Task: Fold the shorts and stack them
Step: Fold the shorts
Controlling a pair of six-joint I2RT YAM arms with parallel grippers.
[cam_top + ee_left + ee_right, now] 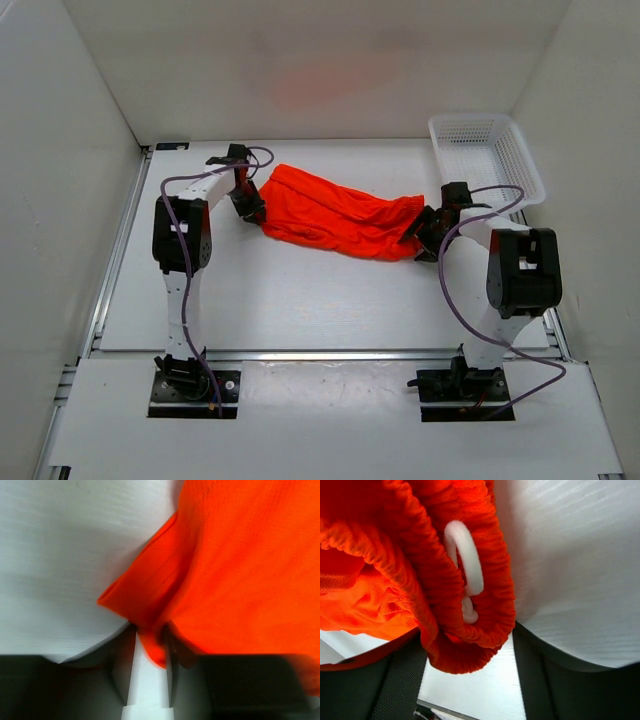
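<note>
Shorts (340, 215) lie stretched out, each end between jaws.

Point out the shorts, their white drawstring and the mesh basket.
shorts (340, 215): top external view, middle of the orange fabric.
white drawstring (470, 555): right wrist view, upper curve of its loop.
mesh basket (525, 160): top external view, its right side wall.

White arms (180, 290), black joints (181, 235), purple cables (455, 300)
</note>
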